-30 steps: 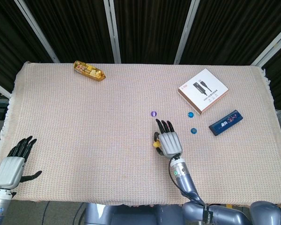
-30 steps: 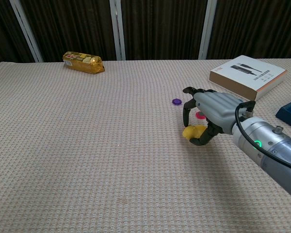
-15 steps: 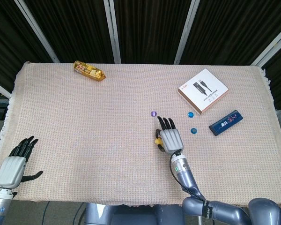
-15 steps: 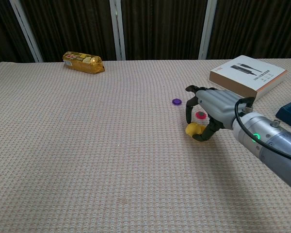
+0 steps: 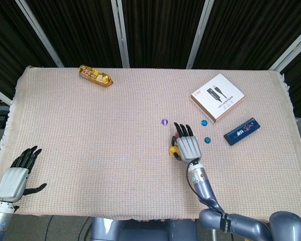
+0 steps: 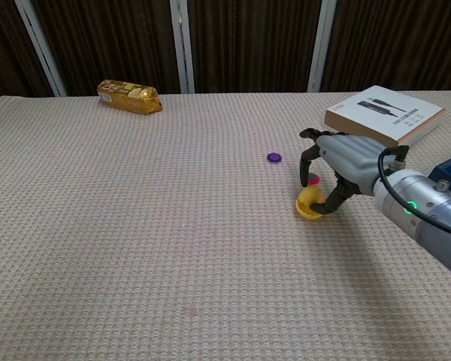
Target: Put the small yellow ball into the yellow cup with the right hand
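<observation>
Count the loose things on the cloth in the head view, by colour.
Blue: 3, a disc, another disc and a bar
Purple: 1, a disc
Gold: 1, a packet
White: 1, a box
Yellow: 1, the ball in the right hand
Red: 1, a disc
Total: 8

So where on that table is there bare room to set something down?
The widest bare stretch lies between the gold snack packet, the left hand and the right hand. The right side is crowded: white box, blue box, purple cap, red cap and two blue caps.
</observation>
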Available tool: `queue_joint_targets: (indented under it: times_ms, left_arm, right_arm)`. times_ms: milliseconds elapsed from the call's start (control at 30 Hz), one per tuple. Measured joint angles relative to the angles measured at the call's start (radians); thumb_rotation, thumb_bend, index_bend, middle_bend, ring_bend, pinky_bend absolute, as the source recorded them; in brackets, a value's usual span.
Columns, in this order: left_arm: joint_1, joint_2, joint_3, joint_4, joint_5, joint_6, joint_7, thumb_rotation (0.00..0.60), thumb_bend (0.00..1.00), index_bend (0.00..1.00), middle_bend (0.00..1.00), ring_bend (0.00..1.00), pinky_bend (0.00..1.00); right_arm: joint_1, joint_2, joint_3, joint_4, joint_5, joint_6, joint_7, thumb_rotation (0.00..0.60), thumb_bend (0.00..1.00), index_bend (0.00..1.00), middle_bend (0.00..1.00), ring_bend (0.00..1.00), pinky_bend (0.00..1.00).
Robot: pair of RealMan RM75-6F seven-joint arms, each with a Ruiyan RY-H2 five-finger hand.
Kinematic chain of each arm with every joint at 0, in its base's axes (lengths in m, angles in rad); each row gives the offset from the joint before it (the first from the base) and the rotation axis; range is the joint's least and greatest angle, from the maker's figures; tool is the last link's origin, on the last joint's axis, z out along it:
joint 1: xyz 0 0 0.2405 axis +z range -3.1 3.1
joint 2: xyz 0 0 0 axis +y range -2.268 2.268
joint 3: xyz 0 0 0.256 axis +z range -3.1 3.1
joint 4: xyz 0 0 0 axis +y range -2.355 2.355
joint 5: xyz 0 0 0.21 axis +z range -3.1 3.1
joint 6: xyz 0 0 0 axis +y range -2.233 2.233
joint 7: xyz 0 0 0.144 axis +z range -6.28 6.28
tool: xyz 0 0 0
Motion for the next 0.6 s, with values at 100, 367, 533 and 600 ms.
queue_joint_targets:
  times_ms: [100, 367, 533, 600]
  left_arm:
    - [0.000, 0.000, -0.001, 0.000, -0.003, -0.001, -0.002, 0.600, 0.00, 0.00, 0.00, 0.00, 0.17]
    - [0.000, -0.001, -0.004, 0.002, -0.008, 0.000, -0.001, 0.600, 0.00, 0.00, 0.00, 0.00, 0.17]
    - [0.001, -0.002, -0.004, 0.002, -0.007, 0.003, 0.001, 0.600, 0.00, 0.00, 0.00, 0.00, 0.17]
    - [0.001, -0.002, -0.004, 0.002, -0.007, 0.003, 0.000, 0.600, 0.00, 0.00, 0.00, 0.00, 0.17]
  right_arm:
    - [-0.004, 0.005, -0.008, -0.006, 0.001, 0.006, 0.000, 0.600, 0.22, 0.53, 0.00, 0.00, 0.00]
    - [-0.013, 0.014, -0.024, -0.030, 0.004, 0.024, -0.003, 0.600, 0.22, 0.53, 0.00, 0.00, 0.00]
    - [-0.012, 0.012, -0.028, -0.038, 0.007, 0.030, -0.008, 0.600, 0.22, 0.53, 0.00, 0.00, 0.00]
    - [-0.011, 0.009, -0.030, -0.038, 0.010, 0.030, -0.010, 0.600, 0.22, 0.53, 0.00, 0.00, 0.00]
